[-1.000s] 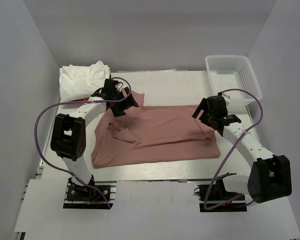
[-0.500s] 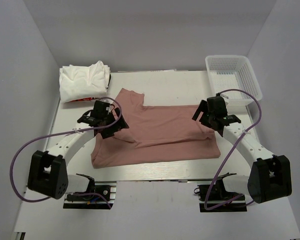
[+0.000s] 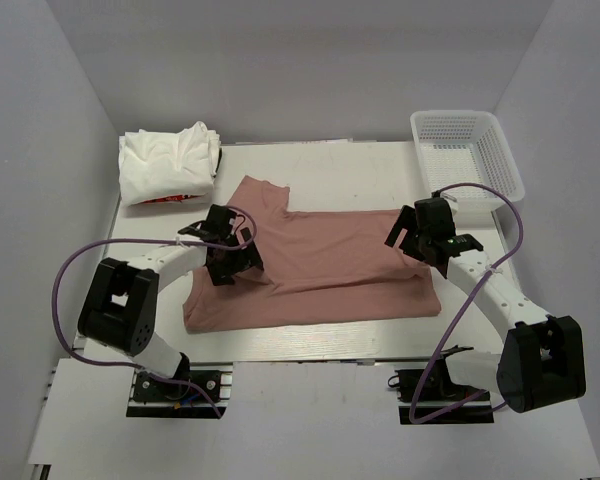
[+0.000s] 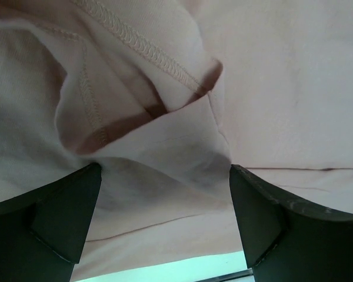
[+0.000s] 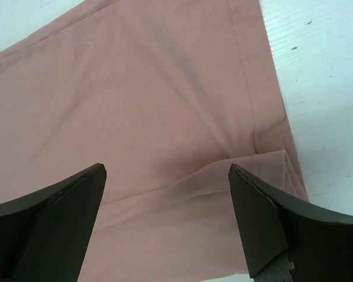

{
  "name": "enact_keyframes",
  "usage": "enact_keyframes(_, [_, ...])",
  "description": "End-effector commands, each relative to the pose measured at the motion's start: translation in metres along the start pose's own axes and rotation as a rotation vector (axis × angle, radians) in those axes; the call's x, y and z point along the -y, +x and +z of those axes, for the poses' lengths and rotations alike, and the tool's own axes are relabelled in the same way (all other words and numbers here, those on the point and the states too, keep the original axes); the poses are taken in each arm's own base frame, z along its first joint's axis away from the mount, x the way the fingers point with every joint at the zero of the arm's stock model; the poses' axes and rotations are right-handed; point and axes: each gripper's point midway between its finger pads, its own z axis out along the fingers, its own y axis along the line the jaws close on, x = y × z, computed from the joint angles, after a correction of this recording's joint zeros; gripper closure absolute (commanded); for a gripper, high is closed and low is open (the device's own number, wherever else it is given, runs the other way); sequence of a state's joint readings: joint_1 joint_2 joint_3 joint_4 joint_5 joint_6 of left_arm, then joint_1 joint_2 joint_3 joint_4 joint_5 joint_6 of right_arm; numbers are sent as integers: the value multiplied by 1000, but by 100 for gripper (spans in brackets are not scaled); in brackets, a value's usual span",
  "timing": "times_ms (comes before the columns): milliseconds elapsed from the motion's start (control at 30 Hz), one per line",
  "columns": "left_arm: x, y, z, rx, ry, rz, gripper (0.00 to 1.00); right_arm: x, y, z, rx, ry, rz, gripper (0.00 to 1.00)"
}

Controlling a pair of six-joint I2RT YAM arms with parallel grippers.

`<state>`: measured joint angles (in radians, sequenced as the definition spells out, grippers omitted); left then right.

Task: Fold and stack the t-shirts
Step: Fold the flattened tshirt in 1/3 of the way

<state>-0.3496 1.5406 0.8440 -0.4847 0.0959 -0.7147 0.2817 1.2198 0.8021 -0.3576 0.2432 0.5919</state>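
A dusty pink t-shirt (image 3: pixel 325 260) lies spread on the white table, plain side up, partly folded, with one sleeve sticking out toward the back. My left gripper (image 3: pixel 232 262) hovers open over its rumpled left part, where a folded sleeve with stitched hem (image 4: pixel 135 47) shows. My right gripper (image 3: pixel 412 240) hovers open over the shirt's right end, above a folded edge (image 5: pixel 223 170) and the side hem (image 5: pixel 247 76). Neither holds cloth. White t-shirts (image 3: pixel 168 162), one with red print (image 3: pixel 170 199), lie piled at the back left.
A white plastic mesh basket (image 3: pixel 467 150) stands at the back right corner. Purple cables loop from both arms. Bare table (image 5: pixel 323 88) shows right of the shirt. The table's front edge runs just below the shirt's near hem.
My left gripper came down from the sleeve at the back onto the shirt's left part, then shifted slightly right. The sleeve now lies uncovered. The right gripper barely moved.
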Motion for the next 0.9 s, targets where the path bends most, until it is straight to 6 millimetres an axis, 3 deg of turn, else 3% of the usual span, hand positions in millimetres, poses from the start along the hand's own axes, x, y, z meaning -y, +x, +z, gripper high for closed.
enact_keyframes(0, [20,-21,7,42,37,9,0,0,-4,-2,14,-7,-5,10])
enact_keyframes(167, [53,-55,10,99,92,34,0,-1,0,0,2,-14,0,10])
enact_keyframes(367, [84,-80,28,81,114,71,0,0,0,1,4,-4,-5,10])
enact_keyframes(433, [92,-92,26,90,108,71,0,0,1,1,0,-1,-9,10])
enact_keyframes(500, [83,-88,28,71,61,75,0,-6,-4,1,14,-27,-31,10])
enact_keyframes(533, [82,-87,25,71,60,85,0,-19,0,0,-13,-96,-80,10])
enact_keyframes(633, [55,-68,18,50,-15,79,0,-51,0,-4,-19,-240,-236,10])
enact_keyframes(667, [51,-70,0,95,-25,65,0,-64,3,-6,-14,-282,-274,10])
enact_keyframes(700, [38,-59,-3,91,-46,45,0,-79,10,-9,-26,-330,-314,10])
enact_keyframes(733, [30,-62,-12,128,-60,24,0,-89,15,-8,-27,-359,-354,10])
enact_keyframes(767, [27,-59,-22,143,-58,13,0,-102,9,-12,-6,-389,-367,10])
enact_keyframes(800, [23,-57,-42,183,-29,-12,0,-112,14,-10,-16,-406,-397,10])
enact_keyframes(867, [18,-58,-59,243,-19,-25,0,-142,19,-10,-27,-478,-453,10])
